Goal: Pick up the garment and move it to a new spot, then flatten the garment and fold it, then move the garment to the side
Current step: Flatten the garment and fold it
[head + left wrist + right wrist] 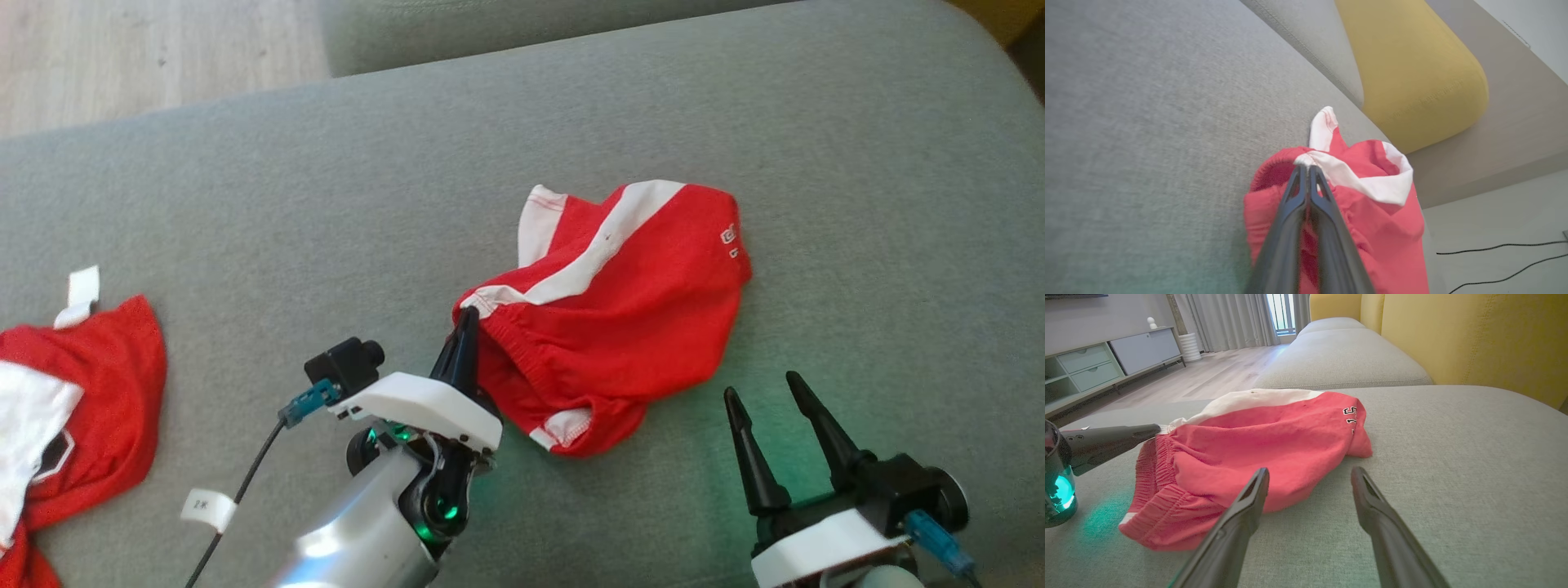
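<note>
Garment [620, 327] pinched at edge by left gripper [468, 314], arm angled forward, right gripper [762, 385] spread nearby

The garment [629, 327] is soft, matt, wrinkled cloth; the sofa [326, 204] is a coarser matt woven fabric; the floor [122, 57] is smooth pale wood.

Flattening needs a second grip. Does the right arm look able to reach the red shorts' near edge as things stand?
Probably yes: the right end effector stands open close to the red shorts, only bare grey cushion between; the left end effector grips the waistband.
</note>
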Controlling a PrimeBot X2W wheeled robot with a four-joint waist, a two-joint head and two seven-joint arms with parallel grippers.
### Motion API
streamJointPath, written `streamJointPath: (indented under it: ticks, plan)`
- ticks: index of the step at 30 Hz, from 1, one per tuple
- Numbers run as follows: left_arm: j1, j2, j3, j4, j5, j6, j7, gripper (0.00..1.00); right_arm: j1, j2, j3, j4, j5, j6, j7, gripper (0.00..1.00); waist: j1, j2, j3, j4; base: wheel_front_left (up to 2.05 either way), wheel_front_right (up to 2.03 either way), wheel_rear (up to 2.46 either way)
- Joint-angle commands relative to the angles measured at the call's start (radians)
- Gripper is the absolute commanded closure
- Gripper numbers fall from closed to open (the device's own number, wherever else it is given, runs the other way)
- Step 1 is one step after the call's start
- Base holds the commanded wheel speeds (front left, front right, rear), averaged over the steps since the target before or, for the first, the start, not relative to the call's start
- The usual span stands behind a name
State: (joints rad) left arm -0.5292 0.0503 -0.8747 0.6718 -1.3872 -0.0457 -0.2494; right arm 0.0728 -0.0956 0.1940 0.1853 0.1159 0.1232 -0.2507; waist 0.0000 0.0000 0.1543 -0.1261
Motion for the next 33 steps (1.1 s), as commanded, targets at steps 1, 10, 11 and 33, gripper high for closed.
streamJointPath:
  ticks: [1, 10, 11, 33]
  plan:
    - [-0.046, 0.0, 0.03, -0.026, 0.014, -0.013, -0.012, 1.0, -0.019, -0.005, 0.025, -0.025, 0.007, 0.008, -0.011, 0.0, 0.0, 0.0, -0.011, -0.014, 0.0, 0.0, 0.0]
    - [-0.186, 0.0, 0.016, -0.101, 0.112, -0.056, 0.013, 1.0, -0.028, 0.019, 0.041, -0.012, 0.012, 0.008, -0.011, 0.0, 0.0, 0.0, -0.057, -0.115, 0.0, 0.0, 0.0]
    - [-0.219, 0.0, 0.006, -0.111, 0.124, -0.061, 0.027, 1.0, -0.031, 0.022, 0.045, -0.011, 0.012, 0.008, -0.011, 0.0, 0.0, 0.0, -0.061, -0.131, 0.0, 0.0, 0.0]
    - [-0.595, 0.155, -0.038, -0.315, 0.149, -0.065, 0.252, 1.0, -0.018, 0.042, 0.043, -0.029, 0.011, 0.008, -0.011, 0.0, 0.0, 0.0, -0.113, -0.216, 0.0, 0.0, 0.0]
